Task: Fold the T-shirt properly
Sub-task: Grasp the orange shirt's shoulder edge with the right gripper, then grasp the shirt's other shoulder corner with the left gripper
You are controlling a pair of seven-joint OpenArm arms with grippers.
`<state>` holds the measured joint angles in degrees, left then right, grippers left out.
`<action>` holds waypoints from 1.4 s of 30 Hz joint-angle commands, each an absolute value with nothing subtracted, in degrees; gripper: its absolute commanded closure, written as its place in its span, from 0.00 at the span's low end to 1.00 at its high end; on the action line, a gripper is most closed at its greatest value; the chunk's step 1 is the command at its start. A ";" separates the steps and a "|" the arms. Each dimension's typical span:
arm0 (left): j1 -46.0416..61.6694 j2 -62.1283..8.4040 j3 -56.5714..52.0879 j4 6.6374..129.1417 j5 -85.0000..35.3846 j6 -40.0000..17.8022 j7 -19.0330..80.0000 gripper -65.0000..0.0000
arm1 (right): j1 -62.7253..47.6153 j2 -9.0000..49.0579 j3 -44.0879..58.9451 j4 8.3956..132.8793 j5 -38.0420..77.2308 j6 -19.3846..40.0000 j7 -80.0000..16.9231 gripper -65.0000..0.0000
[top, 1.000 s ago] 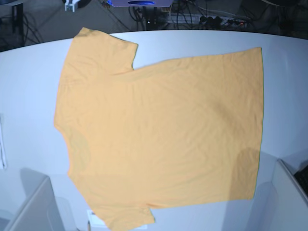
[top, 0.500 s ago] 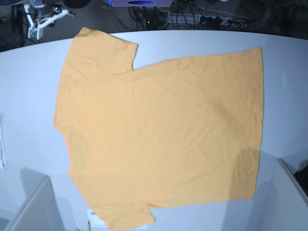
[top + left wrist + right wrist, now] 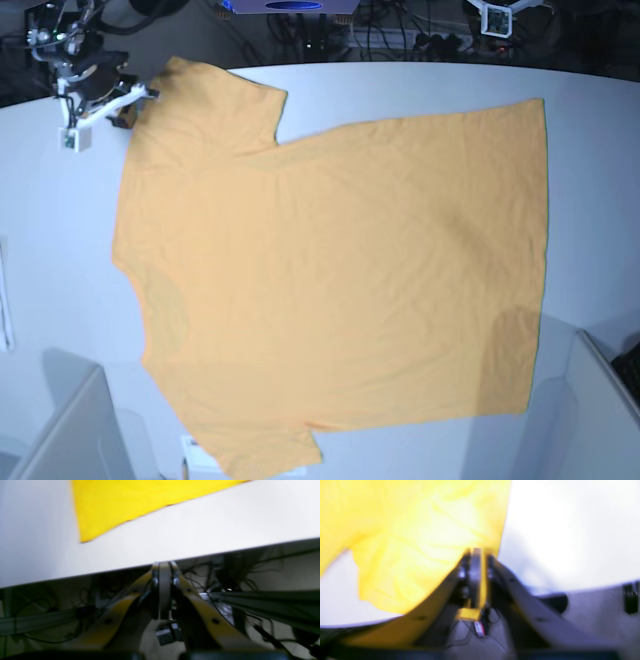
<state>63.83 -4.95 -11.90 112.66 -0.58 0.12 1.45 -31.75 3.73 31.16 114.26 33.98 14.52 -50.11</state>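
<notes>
While the orange T-shirt [image 3: 330,270] lies spread flat on the white worktop [image 3: 595,210], the right gripper [image 3: 482,552] hovers by its upper-left sleeve, fingers slightly parted, holding nothing. Beyond the worktop's far edge, the left gripper [image 3: 164,565] is empty, pressed together.

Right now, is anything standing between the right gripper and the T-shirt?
Nothing visible stands in the way: the right gripper is at the sleeve end of the T-shirt, with only open space between them in view. Whether they touch, I cannot tell.
</notes>
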 commanded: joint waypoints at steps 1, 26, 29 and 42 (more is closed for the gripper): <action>64.92 -5.05 -12.97 113.63 -3.03 0.31 0.13 1.00 | -31.25 3.82 32.04 115.21 36.53 14.99 -50.51 0.72; 58.68 -8.66 -35.12 105.10 -52.35 -14.73 9.63 0.25 | -21.93 7.96 33.80 92.62 40.66 15.08 -55.87 0.47; 55.60 -6.99 -40.92 104.40 -52.62 -17.36 16.57 0.25 | -24.57 7.87 30.20 92.70 41.01 15.08 -53.14 0.47; 44.18 -3.21 -50.33 99.56 -48.75 -24.92 31.69 0.25 | -28.09 6.29 25.36 92.44 41.19 15.08 -49.45 0.48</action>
